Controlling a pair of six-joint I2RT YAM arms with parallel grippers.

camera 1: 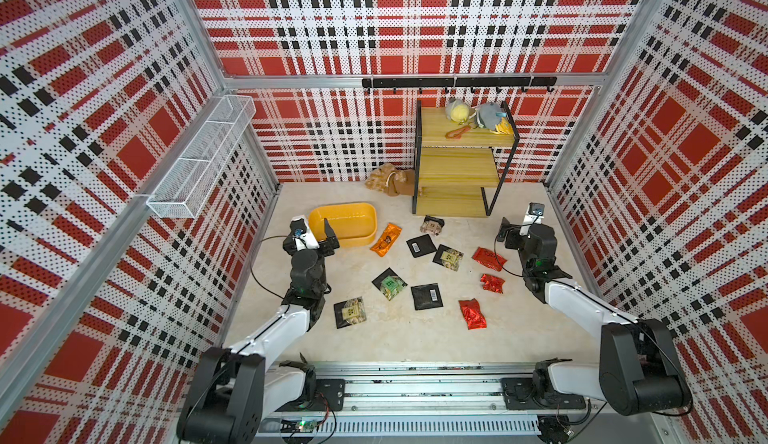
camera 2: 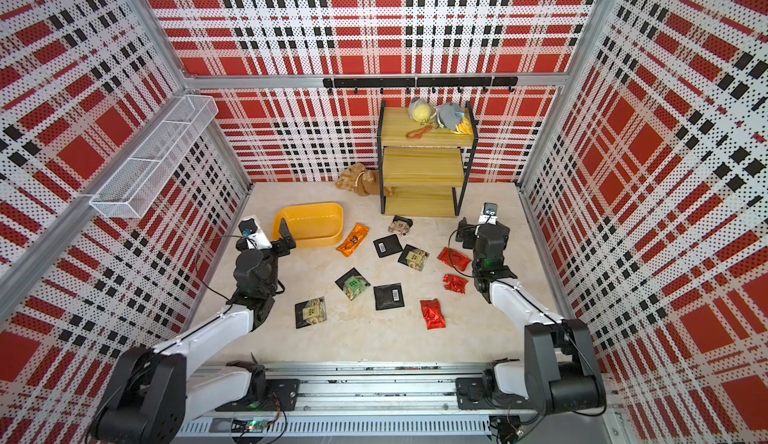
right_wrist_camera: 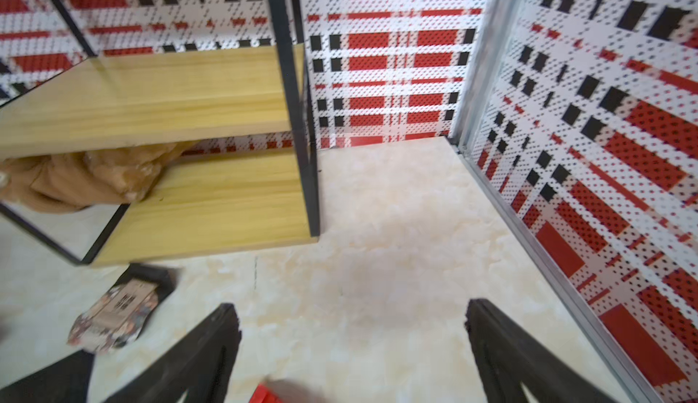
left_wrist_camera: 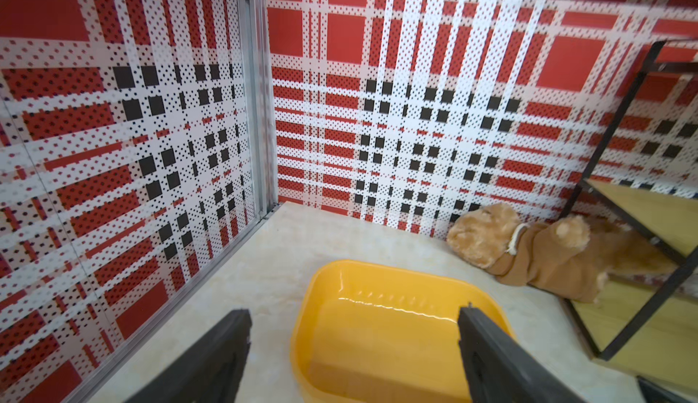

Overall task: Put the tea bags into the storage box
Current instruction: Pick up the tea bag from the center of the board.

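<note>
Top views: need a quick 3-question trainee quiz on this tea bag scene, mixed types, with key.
1. Multiple choice: how many red tea bags lie on the table? A two, B three, C five.
2. True or false: one tea bag already lies in the storage box.
3. Short answer: which is at the storage box, the left hand or the right hand?
Key: 1 B; 2 false, the box is empty; 3 the left hand.
</note>
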